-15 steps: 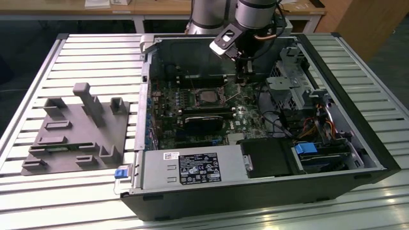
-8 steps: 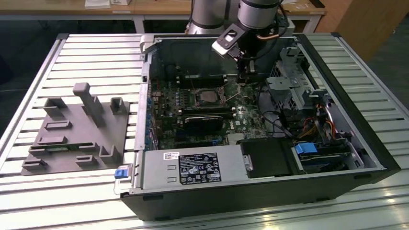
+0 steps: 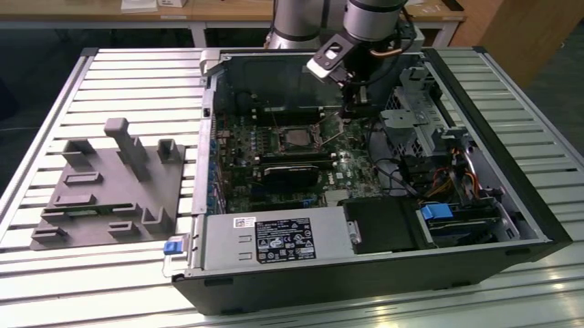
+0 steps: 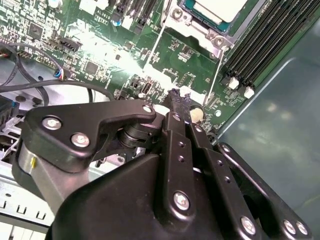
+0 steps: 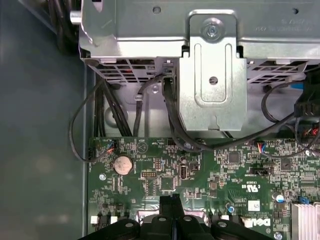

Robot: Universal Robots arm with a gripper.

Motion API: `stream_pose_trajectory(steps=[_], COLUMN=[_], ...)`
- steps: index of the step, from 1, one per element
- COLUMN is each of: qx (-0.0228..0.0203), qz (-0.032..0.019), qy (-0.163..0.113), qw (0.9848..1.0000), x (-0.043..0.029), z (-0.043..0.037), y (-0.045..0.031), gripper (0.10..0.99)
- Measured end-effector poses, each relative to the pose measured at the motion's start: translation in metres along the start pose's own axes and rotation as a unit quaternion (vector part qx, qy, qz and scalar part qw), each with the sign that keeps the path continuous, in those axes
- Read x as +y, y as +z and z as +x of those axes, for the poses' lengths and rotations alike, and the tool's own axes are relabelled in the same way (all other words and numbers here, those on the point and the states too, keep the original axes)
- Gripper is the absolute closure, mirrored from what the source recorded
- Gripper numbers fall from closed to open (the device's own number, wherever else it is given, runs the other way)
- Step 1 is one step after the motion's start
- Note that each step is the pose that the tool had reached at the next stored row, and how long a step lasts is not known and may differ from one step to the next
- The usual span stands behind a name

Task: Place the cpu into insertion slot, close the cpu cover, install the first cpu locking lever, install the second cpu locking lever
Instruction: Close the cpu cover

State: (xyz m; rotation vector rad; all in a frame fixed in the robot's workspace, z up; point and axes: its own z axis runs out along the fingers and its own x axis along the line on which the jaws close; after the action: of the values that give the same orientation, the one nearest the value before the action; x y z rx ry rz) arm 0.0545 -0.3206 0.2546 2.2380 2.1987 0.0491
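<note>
Black fingers (image 4: 176, 131), clenched empty, poised over the motherboard (image 5: 200, 170) beside cables (image 5: 169, 107) and drive cage (image 5: 212, 65).

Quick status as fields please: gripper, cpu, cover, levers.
gripper: shut, tips low over the board, on the exterior view's right of the cpu
cpu: lying flat, silvery top showing
cover: still raised, not over the cpu
lever: a thin rod runs beside the cpu toward the gripper tips; latched or not, cannot tell
</note>
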Motion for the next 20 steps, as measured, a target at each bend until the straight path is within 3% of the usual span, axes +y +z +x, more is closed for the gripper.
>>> stream_pose_trajectory(steps=[20], qx=[-0.0004], qz=[0.0002], qy=[0.002], qw=[1.0000], x=[0.0109], z=[0.0030], y=[0.0078], gripper=[0.980])
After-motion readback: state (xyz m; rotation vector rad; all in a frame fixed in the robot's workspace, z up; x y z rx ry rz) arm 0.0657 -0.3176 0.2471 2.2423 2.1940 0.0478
